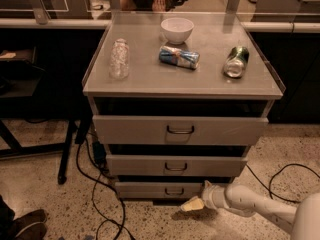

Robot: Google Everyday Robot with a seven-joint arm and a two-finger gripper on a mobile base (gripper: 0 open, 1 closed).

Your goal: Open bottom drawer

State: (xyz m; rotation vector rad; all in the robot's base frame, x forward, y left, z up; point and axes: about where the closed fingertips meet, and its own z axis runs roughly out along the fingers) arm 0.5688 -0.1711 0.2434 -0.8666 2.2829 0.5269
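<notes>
The bottom drawer (150, 189) is the narrowest grey front, lowest in the cabinet, with a small dark wire handle (174, 191). It sits nearly flush under the middle drawer. My gripper (192, 204) is at floor level just below and to the right of that handle, reaching in from the lower right on a white arm (255, 204). It is close to the drawer front but does not hold the handle.
The middle drawer (175, 165) and top drawer (180, 130) stand above. The cabinet top (150, 79) holds a clear bottle (119, 58), a white bowl (177, 30), a lying blue can (179, 57) and a green can (236, 61). Black cables (95, 184) run across the floor at left and right.
</notes>
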